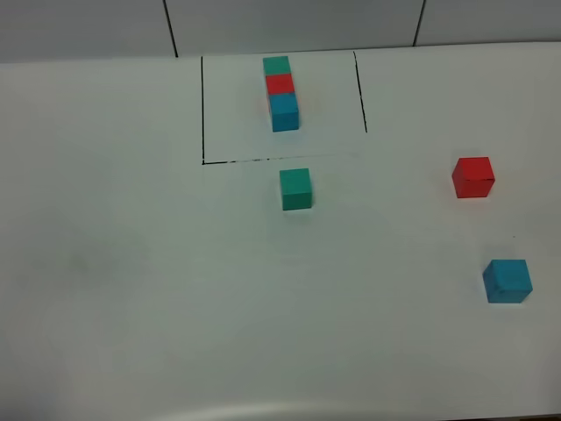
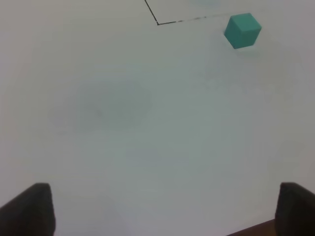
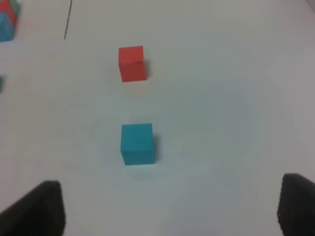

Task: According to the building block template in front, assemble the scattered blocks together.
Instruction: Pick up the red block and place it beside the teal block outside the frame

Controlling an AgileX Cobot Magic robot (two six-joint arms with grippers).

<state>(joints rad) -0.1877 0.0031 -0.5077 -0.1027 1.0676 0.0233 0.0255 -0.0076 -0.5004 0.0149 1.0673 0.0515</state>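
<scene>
The template [image 1: 281, 92] is a green, red, blue row inside thin black lines [image 1: 202, 105] at the back of the table. A loose teal-green cube [image 1: 295, 189] sits just in front of the frame; it also shows in the left wrist view [image 2: 242, 30]. A red cube [image 1: 473, 176] and a blue cube [image 1: 507, 281] lie at the far right, and both show in the right wrist view, red [image 3: 132, 63] and blue [image 3: 137, 143]. My left gripper [image 2: 165, 211] and right gripper [image 3: 170, 209] are open and empty. Neither shows in the exterior high view.
The white table [image 1: 131, 263] spans the whole view, with grey wall panels [image 1: 289, 22] behind it. A corner of the black frame [image 2: 157, 22] shows in the left wrist view. The template's edge [image 3: 6, 22] shows in the right wrist view.
</scene>
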